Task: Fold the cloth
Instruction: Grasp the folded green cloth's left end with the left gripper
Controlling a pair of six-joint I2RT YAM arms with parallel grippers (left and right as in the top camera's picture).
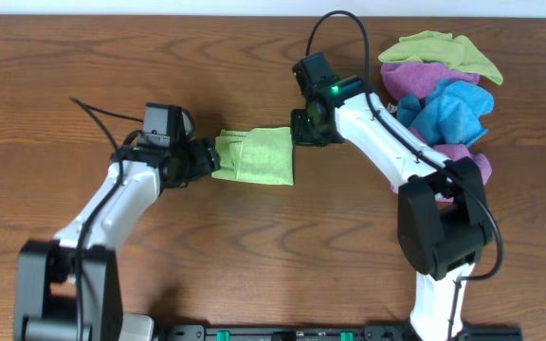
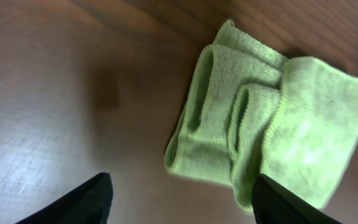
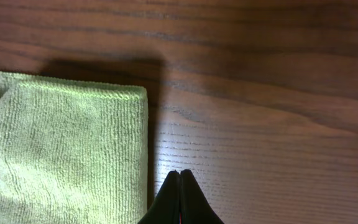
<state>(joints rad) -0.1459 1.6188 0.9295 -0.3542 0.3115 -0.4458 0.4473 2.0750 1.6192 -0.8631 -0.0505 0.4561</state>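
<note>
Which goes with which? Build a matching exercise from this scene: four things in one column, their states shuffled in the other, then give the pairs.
1. cloth
2. left gripper
3. right gripper
4. pile of cloths

A. shut, empty, beside the cloth's edge
B. heaped, mixed colours
C. folded, lying between the grippers
D. open, holding nothing

Pairs: 1-C, 2-D, 3-A, 4-B

The cloth (image 1: 254, 157) is being logged as light lime-green with a fine ribbed weave, the table (image 1: 112, 57) as brown with darker grain streaks, the purple cloths (image 1: 415, 78), bright blue cloth (image 1: 455, 112) and yellow-green cloth (image 1: 439, 47) as solid colours, and the left arm (image 1: 112, 204) and right arm (image 1: 382, 133) as white with black joints.
</note>
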